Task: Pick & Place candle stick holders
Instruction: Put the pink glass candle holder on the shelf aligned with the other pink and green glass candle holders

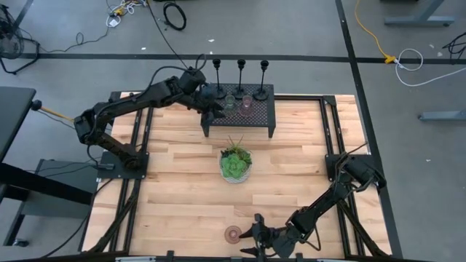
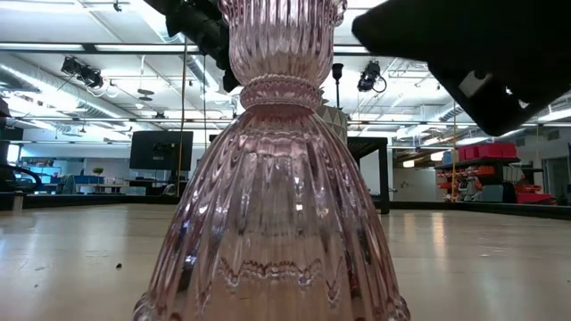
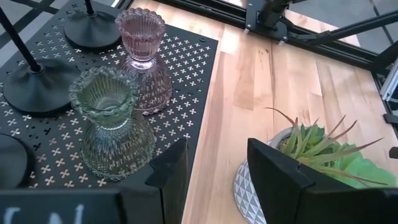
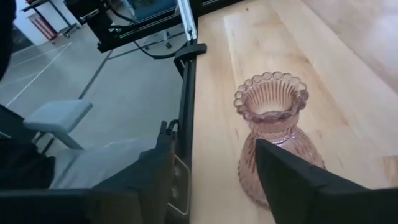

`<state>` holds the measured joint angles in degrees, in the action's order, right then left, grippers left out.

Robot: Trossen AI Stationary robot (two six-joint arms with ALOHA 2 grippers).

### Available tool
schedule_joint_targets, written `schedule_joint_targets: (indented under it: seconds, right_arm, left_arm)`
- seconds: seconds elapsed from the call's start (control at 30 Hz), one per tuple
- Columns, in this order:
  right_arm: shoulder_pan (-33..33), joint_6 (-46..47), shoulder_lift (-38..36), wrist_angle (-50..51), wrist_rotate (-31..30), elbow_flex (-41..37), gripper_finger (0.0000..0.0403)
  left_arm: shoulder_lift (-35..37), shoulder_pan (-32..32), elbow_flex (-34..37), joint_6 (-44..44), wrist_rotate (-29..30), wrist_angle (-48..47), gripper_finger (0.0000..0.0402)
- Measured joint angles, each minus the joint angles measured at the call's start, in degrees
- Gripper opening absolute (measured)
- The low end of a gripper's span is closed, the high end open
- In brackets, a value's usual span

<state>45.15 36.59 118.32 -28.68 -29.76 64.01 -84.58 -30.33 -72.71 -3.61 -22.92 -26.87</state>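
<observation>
Three black candlesticks [image 1: 241, 73] stand by their round bases [image 3: 37, 87] along the far side of the black mesh rack [image 1: 258, 116]. A green glass cup [image 3: 112, 124] and a pink glass cup [image 3: 144, 59] stand on the rack in front of them. My left gripper [image 3: 217, 174] is open and empty above the rack's near left part [image 1: 215, 105], close to the green cup. A second pink glass cup [image 4: 273, 130] stands upright on the table by its near edge [image 1: 233, 233]. My right gripper [image 4: 214, 168] is open just to that cup's right [image 1: 255, 233], not touching it.
A green leafy plant in a patterned bowl [image 1: 236, 164] stands at the table's middle, between the rack and the near pink cup. The table's near edge [image 4: 186, 112] drops off right beside that cup. The low view is filled by the near pink cup [image 2: 272, 178].
</observation>
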Motion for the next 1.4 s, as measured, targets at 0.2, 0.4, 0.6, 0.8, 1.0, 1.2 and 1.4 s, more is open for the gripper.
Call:
schedule_joint_targets:
  seconds: [0.2,0.4,0.6,0.8,1.0,1.2,1.4]
  right_arm:
    - [-0.6,-0.1,0.0,2.2,-1.3,0.0,0.0263]
    - [-2.1,-0.1,0.0,3.6,-2.3,0.0,0.0269]
    - [-3.0,-0.5,0.4,2.7,-2.2,0.0,0.0269]
    - [-4.0,0.4,3.1,-1.1,0.1,0.0,0.0269]
    - [-5.4,0.0,5.4,-6.6,2.7,0.0,0.0268]
    - [-5.7,-2.7,5.4,-9.9,2.6,0.2,0.0268]
    - [-5.7,-5.2,5.4,-7.8,2.8,2.5,0.0264]
  left_arm:
    - [0.0,0.0,0.0,0.0,0.0,0.0,0.017]
    - [0.0,0.0,0.0,0.0,0.0,0.0,0.017]
    - [0.0,0.0,0.0,0.0,0.0,0.0,0.017]
    - [0.0,0.0,0.0,0.0,0.0,0.0,0.017]
    - [0.0,0.0,0.0,0.0,0.0,0.0,0.017]
    - [0.0,0.0,0.0,0.0,0.0,0.0,0.017]
    - [0.0,0.0,0.0,0.0,0.0,0.0,0.017]
